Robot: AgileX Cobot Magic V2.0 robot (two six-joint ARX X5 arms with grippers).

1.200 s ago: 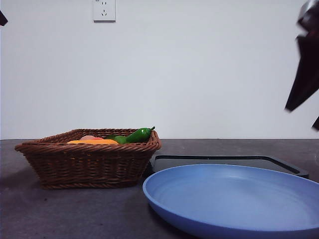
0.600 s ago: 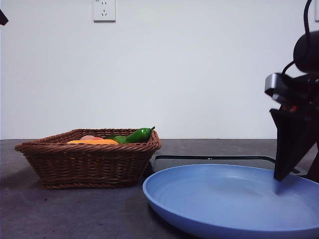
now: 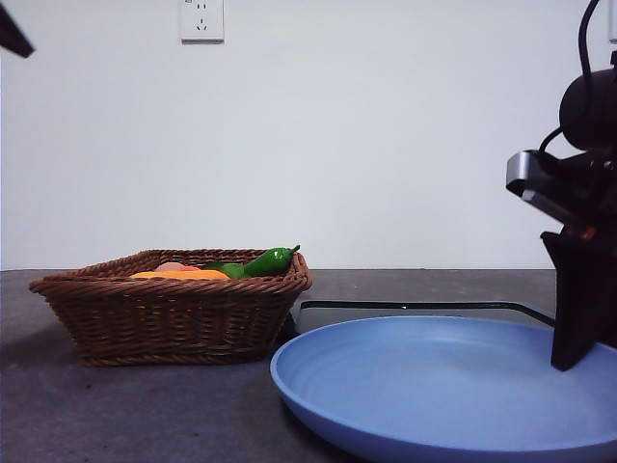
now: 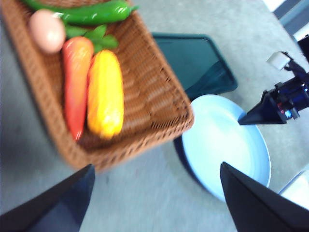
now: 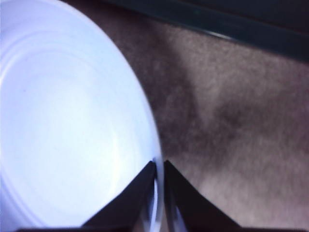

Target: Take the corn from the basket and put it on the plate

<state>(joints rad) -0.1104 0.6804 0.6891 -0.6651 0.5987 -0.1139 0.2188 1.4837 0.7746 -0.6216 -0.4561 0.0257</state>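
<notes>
I have the right tool pinched on the plate rim, corn untouched in the basket

Across the grey desk [image 3: 145, 405], the light blue plate [image 3: 434, 386] sits just beside the wicker basket [image 3: 174, 313], partly over the black tray [image 4: 193, 60]; my right tool [image 5: 158, 166] has its jaws nearly together with the plate's edge between them; my left tool [image 4: 154, 191] hangs spread wide above the basket; the corn [image 4: 105, 94] lies inside beside an orange-red vegetable [image 4: 76, 79], near the green pepper [image 4: 91, 12] and pinkish fruit [image 4: 47, 30]
</notes>
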